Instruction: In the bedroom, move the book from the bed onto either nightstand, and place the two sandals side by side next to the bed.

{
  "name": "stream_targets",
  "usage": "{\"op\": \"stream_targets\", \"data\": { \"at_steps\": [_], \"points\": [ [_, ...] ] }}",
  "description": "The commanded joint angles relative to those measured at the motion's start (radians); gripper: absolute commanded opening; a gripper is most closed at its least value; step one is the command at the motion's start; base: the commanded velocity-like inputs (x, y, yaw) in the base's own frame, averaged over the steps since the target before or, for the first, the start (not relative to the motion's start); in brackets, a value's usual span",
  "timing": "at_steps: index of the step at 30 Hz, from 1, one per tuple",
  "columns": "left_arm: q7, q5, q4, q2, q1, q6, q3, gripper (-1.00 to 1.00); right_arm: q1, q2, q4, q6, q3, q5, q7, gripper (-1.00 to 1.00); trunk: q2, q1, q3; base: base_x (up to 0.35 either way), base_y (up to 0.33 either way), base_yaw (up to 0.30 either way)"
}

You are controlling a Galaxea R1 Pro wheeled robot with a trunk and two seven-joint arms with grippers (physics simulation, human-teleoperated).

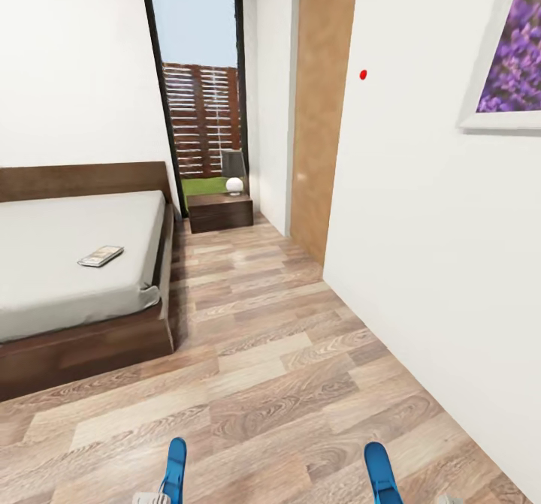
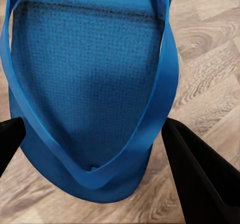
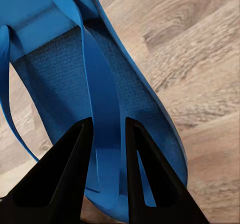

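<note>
Holding a blue sandal [image 3: 107, 134] by its strap, right claw [image 3: 106, 174] pinched shut | left claw [image 2: 95, 149] wide open around other sandal [image 2: 90, 83] | book [image 1: 101, 255] near bed's [image 1: 68, 264] right edge | nightstand [image 1: 219, 212] by window [image 1: 201, 83].

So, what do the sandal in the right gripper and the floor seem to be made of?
The sandal looks like matte blue foam or rubber: its footbed has a fine woven-like texture, and its straps are smooth. The right gripper's black fingers close on a strap. The floor looks like light-brown wood planks, with visible grain and plank seams; it may be laminate.
</note>
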Motion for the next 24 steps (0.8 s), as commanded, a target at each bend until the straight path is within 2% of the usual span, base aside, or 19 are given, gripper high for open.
{"op": "stream_targets", "data": {
  "at_steps": [1, 16, 24],
  "points": [
    [-0.003, 0.005, 0.001, 0.0, -0.001, -0.007, -0.007, -1.0, -0.001, 0.0, 0.004, -0.001, 0.002, -0.008, 0.007, -1.0, 0.0, 0.0, -0.001, 0.333, 0.0, 0.15],
    [0.005, 0.006, 0.003, -0.001, -0.002, -0.007, -0.007, -1.0, -0.001, 0.0, 0.004, -0.001, 0.002, -0.007, 0.006, -1.0, 0.0, 0.0, -0.001, 0.333, -0.002, 0.014],
    [0.005, 0.007, 0.003, -0.001, -0.002, -0.007, -0.006, -1.0, -0.001, 0.0, 0.004, -0.001, 0.002, -0.007, 0.004, -1.0, 0.0, 0.0, -0.001, 0.33, -0.086, 0.0]
  ]
}}
